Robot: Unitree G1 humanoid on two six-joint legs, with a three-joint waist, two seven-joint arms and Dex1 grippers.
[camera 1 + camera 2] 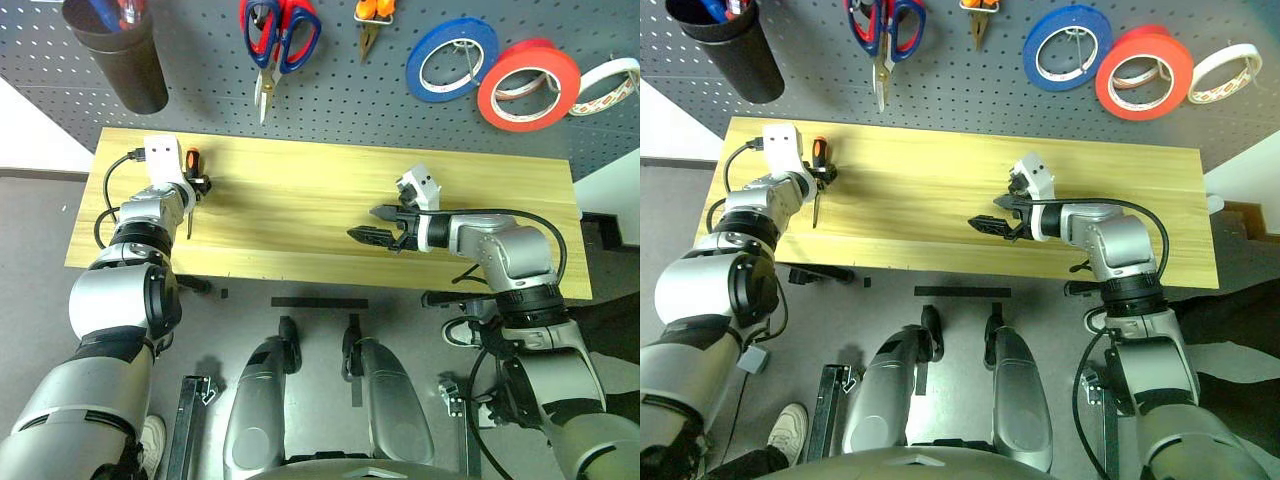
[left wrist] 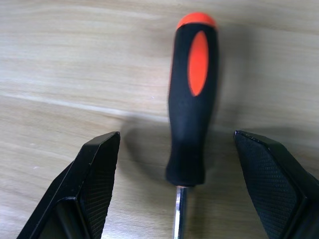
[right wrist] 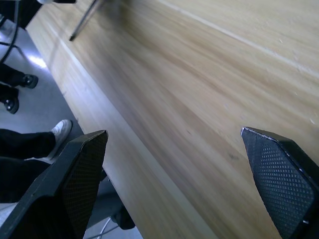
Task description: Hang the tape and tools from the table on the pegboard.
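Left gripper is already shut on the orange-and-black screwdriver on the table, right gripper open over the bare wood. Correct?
Not quite. The left gripper is open, not shut: in the left wrist view its two fingers stand apart on either side of the orange-and-black screwdriver, clear of the handle, which lies flat on the table. The rest holds: the right gripper is open over bare wood.

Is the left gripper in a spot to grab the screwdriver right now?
Probably yes. The left gripper is open, with the screwdriver handle lying on the table between its two fingers.
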